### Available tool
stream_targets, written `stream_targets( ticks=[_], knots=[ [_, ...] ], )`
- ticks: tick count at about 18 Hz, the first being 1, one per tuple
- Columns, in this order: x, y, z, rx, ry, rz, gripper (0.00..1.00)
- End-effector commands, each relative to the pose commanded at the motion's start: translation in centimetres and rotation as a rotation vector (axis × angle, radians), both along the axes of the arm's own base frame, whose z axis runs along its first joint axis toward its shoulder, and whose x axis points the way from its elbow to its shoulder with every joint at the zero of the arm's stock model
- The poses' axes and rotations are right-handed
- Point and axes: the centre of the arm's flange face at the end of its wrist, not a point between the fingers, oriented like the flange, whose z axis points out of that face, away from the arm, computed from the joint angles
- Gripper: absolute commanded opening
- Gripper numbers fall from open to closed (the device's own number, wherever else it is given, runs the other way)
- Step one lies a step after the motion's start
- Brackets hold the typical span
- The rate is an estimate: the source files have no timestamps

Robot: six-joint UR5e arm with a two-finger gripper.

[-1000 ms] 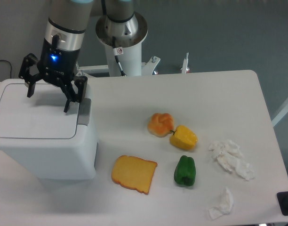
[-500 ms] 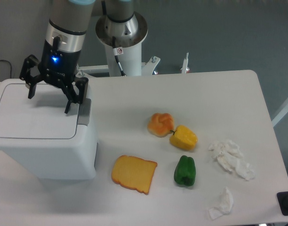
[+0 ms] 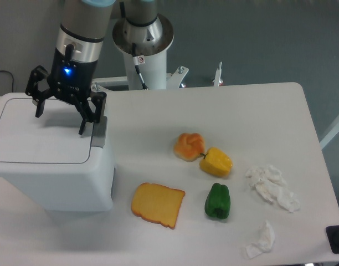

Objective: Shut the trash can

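Gripper (image 3: 61,115) hangs with its two fingers spread wide, holding nothing, just above the far right part of the trash can (image 3: 50,160); the big white trash can sits at the left end of the worktop (image 3: 258,122), right under the gripper; its flat lid (image 3: 42,130) looks like it lies down level on the box, with the long side going left to right; the grey tab (image 3: 98,132) sits at the lid's right edge, just beside the right finger; I think the lid looks shut or close to it, so any last push would go straight down; whether the fingers touch the lid I cannot tell.
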Motion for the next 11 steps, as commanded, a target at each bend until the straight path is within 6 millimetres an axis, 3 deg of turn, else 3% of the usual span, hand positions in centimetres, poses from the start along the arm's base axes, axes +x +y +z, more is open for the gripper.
stream_targets(
  ticks=[6, 11],
  knots=[
    [-1.5, -0.1, 2.6, 0.043, 0.028, 0.021, 1.0],
    [-7.9, -2.7, 5.5, 0.14, -0.003, 0.116, 1.0]
  ],
)
